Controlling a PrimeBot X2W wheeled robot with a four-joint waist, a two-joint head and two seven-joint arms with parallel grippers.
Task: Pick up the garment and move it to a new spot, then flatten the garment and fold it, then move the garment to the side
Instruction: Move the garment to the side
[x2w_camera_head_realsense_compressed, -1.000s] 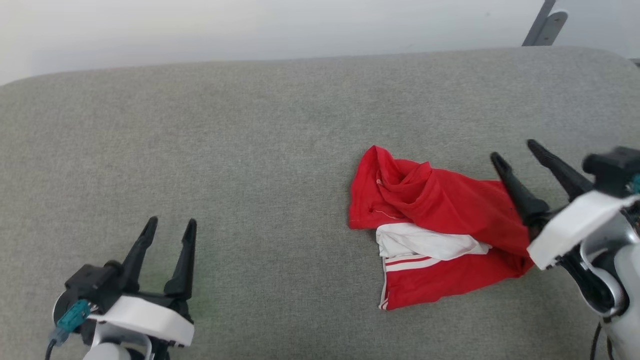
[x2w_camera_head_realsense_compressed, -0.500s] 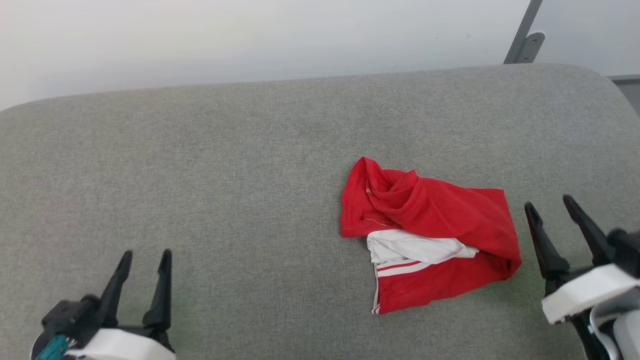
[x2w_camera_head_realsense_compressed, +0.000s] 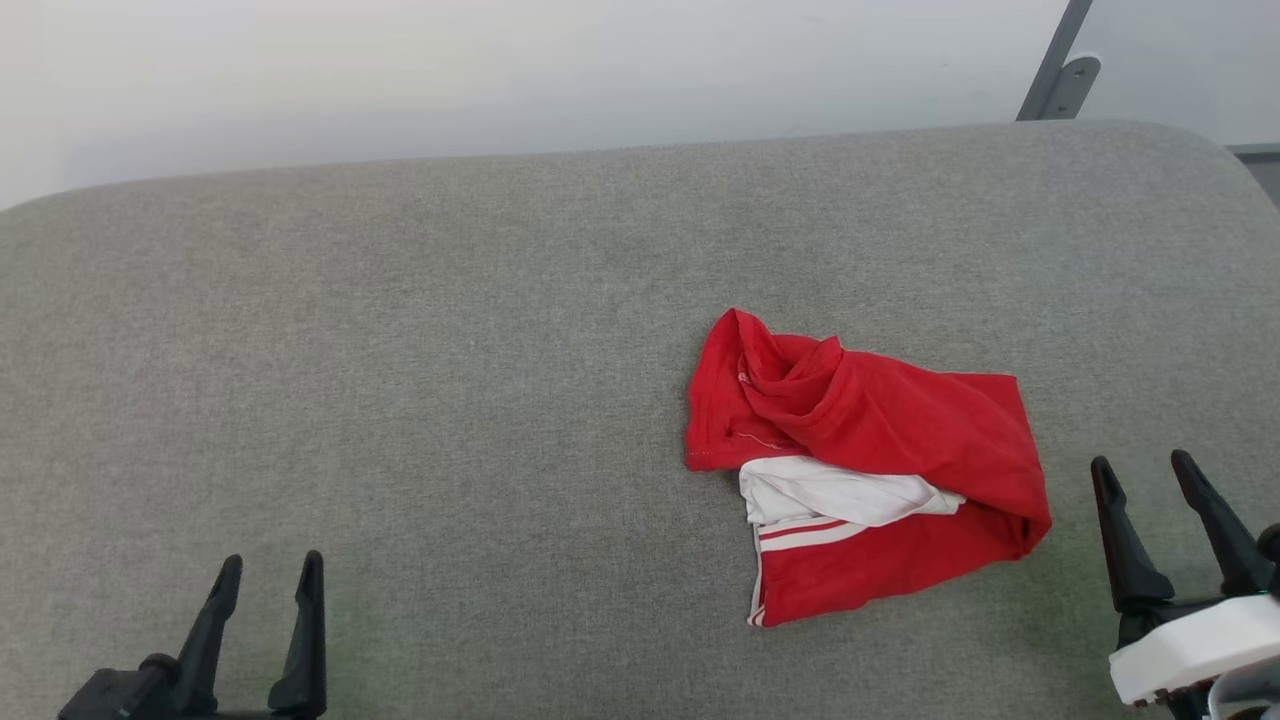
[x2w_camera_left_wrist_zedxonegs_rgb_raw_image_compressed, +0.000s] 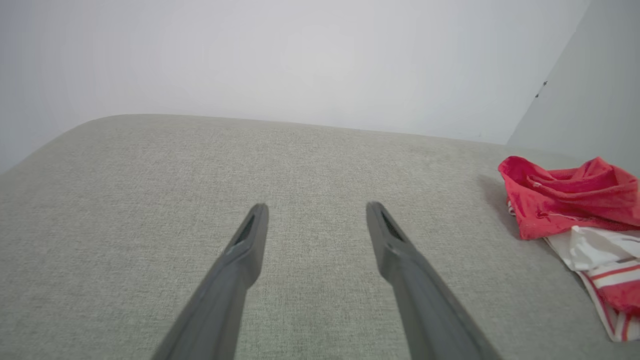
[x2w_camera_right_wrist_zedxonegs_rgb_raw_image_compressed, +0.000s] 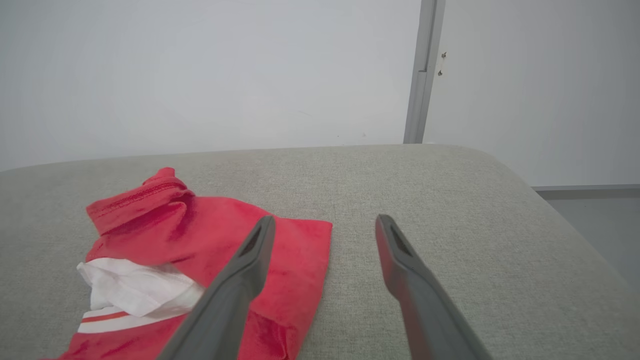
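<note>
Garment (x2w_camera_head_realsense_compressed: 880, 440) lies crumpled just left of the right gripper (x2w_camera_head_realsense_compressed: 1141, 462), well apart from left gripper (x2w_camera_head_realsense_compressed: 272, 560); both gape empty.

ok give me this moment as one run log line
garment: bunched red jersey shirt with white sleeve, lying on grey fabric surface | left gripper: open, empty | right gripper: open, empty, beside shirt

I get bright, soft, even light everywhere. In my left wrist view the garment (x2w_camera_left_wrist_zedxonegs_rgb_raw_image_compressed: 565, 200) throws a faint shadow beside it. Near fingers (x2w_camera_left_wrist_zedxonegs_rgb_raw_image_compressed: 235, 280) look slightly soft.
</note>
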